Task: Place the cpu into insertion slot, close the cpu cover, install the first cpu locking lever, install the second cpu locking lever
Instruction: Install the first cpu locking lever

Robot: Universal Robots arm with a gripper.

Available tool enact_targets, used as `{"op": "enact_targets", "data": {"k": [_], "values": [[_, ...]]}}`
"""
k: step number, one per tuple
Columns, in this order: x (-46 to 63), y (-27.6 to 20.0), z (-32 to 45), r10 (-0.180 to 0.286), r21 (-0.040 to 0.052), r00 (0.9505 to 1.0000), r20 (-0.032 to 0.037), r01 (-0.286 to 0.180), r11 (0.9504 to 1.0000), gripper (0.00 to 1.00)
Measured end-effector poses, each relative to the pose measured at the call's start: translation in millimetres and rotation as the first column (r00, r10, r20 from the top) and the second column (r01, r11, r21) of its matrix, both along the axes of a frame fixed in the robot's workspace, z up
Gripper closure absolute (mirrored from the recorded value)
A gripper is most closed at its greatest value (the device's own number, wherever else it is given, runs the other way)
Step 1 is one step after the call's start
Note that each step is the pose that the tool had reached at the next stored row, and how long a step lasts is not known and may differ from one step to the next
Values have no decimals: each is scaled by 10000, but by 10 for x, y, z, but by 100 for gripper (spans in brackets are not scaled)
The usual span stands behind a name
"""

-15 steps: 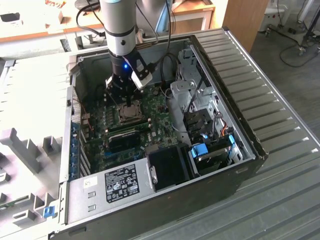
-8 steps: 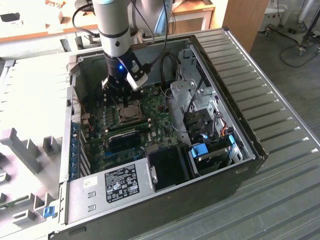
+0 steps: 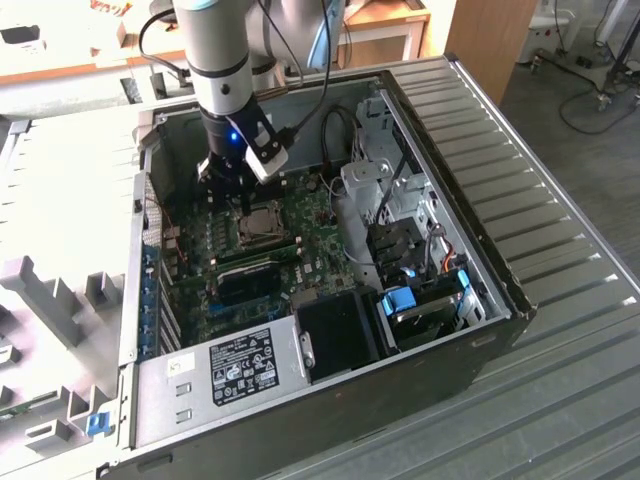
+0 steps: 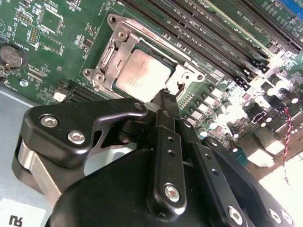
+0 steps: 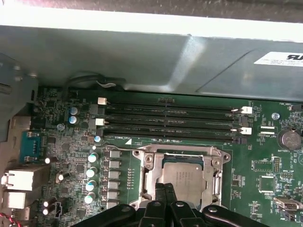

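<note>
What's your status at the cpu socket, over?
Status: gripper shut, tips at edge of the cpu cover. The cpu seated, cover down over it. The memory slots alongside, apart from tips.

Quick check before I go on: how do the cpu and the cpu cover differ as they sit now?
The cpu is a solid plate with a matt grey top; the cpu cover is a shinier open frame with a square window. The cpu is smaller and sits inside that window; the cpu cover surrounds it. Both are square, metallic and lie flat.
</note>
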State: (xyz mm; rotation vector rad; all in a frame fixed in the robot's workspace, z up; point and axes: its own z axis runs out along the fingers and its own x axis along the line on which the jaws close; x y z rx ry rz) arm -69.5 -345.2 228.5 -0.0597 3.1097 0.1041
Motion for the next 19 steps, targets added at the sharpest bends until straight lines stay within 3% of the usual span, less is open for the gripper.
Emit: {"op": "enact_targets", "data": {"k": [10, 19], "values": [[-1, 0, 145, 0, 4, 10000, -1, 0, 10000, 89], [0, 0, 204, 0, 6, 10000, 1, 0, 10000, 89]]}}
